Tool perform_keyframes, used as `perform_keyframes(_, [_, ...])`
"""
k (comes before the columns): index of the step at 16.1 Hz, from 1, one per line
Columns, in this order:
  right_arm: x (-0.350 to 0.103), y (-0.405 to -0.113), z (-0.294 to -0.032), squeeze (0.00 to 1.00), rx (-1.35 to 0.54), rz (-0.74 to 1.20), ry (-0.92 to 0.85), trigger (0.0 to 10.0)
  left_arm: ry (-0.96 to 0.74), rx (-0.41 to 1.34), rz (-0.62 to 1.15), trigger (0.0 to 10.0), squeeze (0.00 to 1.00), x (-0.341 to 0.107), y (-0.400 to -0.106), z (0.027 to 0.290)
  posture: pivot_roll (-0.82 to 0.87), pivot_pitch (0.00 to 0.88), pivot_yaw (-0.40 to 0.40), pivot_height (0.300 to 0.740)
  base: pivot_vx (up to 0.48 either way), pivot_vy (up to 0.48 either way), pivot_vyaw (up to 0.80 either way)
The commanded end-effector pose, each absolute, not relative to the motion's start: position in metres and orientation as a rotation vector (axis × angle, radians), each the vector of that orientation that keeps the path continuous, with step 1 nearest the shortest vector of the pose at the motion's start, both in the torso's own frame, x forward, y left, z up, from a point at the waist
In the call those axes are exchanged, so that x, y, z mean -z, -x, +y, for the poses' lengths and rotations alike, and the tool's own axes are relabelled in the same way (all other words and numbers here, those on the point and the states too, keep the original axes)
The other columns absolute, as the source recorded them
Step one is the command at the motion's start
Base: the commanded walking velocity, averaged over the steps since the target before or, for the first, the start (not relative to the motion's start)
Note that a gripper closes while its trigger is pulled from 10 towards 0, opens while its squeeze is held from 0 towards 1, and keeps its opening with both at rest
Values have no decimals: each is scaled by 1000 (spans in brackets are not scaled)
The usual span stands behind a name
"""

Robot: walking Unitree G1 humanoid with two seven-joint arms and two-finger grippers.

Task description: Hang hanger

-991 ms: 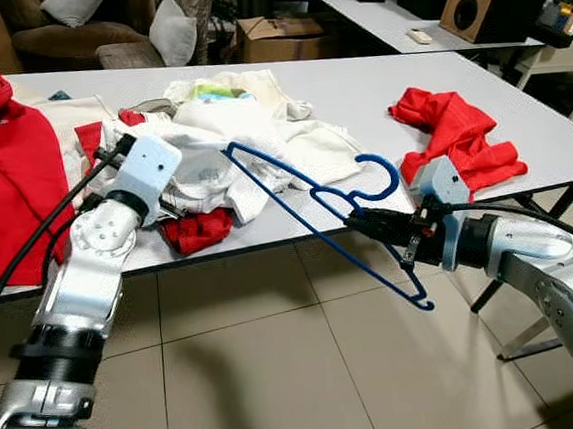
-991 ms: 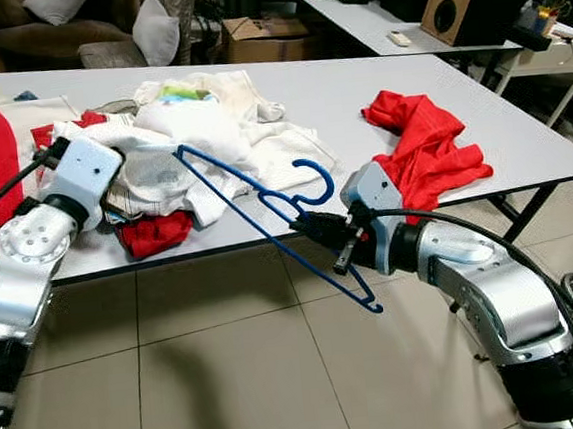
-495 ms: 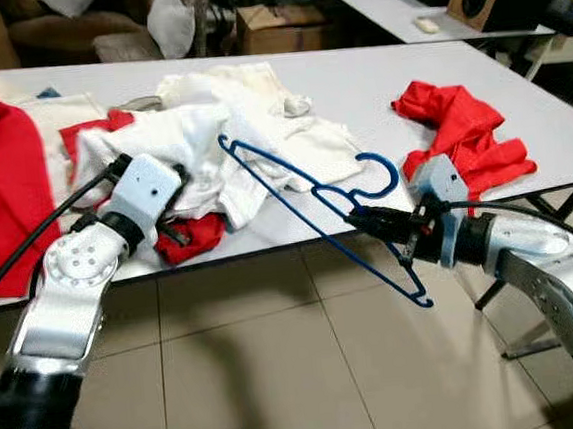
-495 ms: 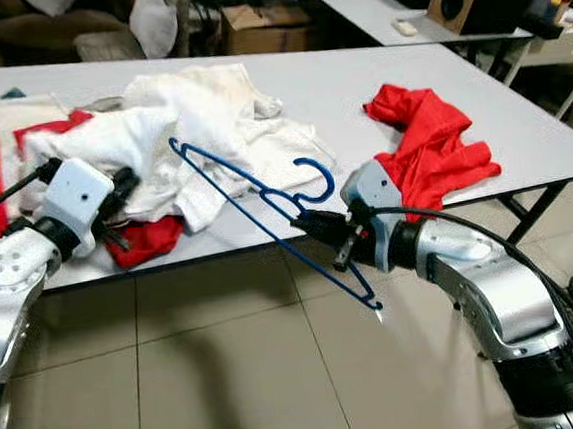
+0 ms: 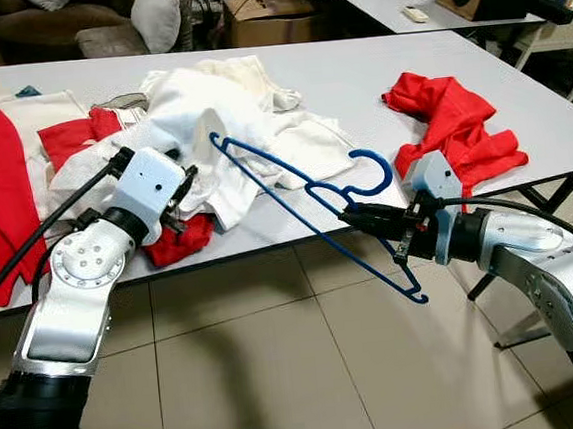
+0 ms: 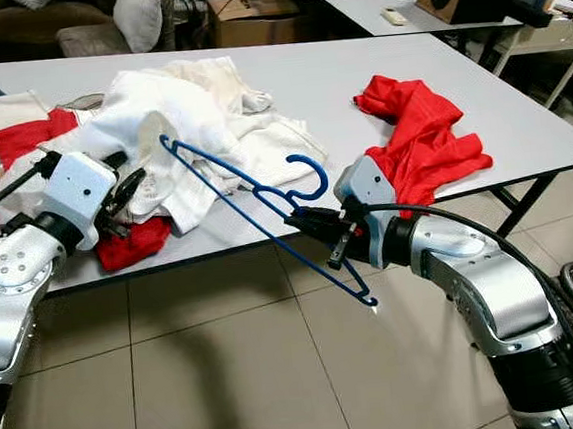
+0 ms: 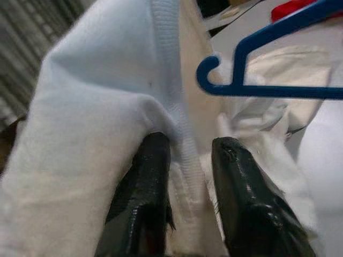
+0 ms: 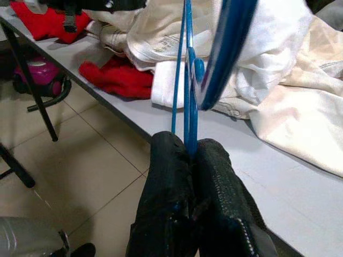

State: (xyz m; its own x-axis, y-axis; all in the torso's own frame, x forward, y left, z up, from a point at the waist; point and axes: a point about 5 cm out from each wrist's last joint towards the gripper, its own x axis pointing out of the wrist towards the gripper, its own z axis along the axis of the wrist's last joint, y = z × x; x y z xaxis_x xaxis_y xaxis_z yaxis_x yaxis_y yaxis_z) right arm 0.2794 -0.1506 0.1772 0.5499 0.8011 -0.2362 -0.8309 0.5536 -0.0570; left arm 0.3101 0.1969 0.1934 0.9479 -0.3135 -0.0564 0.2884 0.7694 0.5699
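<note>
Since the earlier frames, left gripper (image 5: 178, 187) has drawn back from the pile toward the table's near edge; hanger hardly shifted in the right gripper's hold.

Left eye view: right gripper (image 5: 359, 217) sits just off the table (image 5: 354, 68) edge, out over the tiled floor (image 5: 281, 376), fingers clamped together on the blue hanger (image 5: 299, 188) near the base of its hook. Hook curls up toward the red garment (image 5: 454, 124). Hanger's long axis slants from its low end over the floor up and leftward; far tip lies over the white pile, near the left gripper.

Right eye view: same layout. Left gripper meets the white cloth beside a small red cloth (image 6: 129, 246).

Left wrist view: left fingers (image 7: 144, 187) stand open around a ribbed edge of the white garment, cloth between them. Hanger's end loop passes just beyond, not touching.

Right wrist view: right fingers (image 8: 171, 182) pressed together on the hanger's wire; frame runs straight away from them toward the pile.

Judgement: coming move turns on the hanger tip pointing along its axis at the cloth. Left arm nearer the garment, right arm carries the hanger.
</note>
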Motion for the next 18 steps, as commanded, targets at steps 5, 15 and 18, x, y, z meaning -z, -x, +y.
perform_keyframes(5, [-178,-279,-149,0,-975,177,183,10000,-449,254,-24,10000,1000,-196,-315,190,-28,0,-102,740,0,0,0])
perform_keyframes(15, [-174,-276,-139,0,-1010,179,158,10000,-560,-71,19,0,0,-192,-321,217,-6,0,-124,740,0,0,0])
perform_keyframes(18, [-168,-274,-137,0,-1017,199,150,10000,-476,-67,39,0,0,-186,-319,214,-1,0,-125,740,0,0,0])
